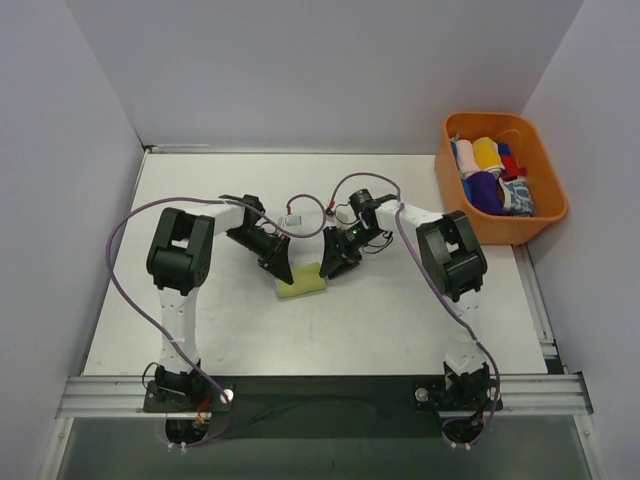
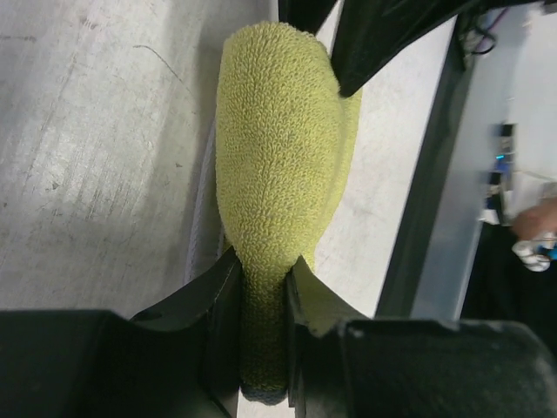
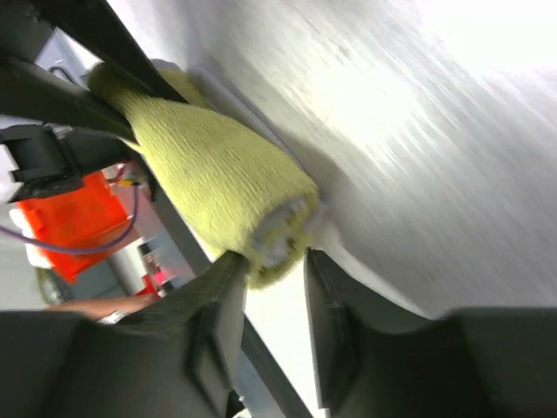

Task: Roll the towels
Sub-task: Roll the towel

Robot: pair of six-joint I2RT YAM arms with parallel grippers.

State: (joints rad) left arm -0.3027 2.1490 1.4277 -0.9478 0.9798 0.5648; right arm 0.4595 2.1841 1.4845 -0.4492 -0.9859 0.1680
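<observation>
Rolling towel [image 2: 278, 174]: left tool [image 2: 264, 261] pinches one end, right tool [image 3: 271, 259] part-open, loose round other; next: release right tool, draw it back

Towel [image 1: 301, 283] yellow-green, plain; basket [image 1: 545, 160] orange; table [image 1: 400, 320] white; arms [image 1: 180, 320] white with black joints; cables [image 1: 125, 240] purple.

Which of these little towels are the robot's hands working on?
The yellow-green towel on the table, pinched by the left hand, with the right hand at its other end. The other cloths sit in the orange basket.
</observation>
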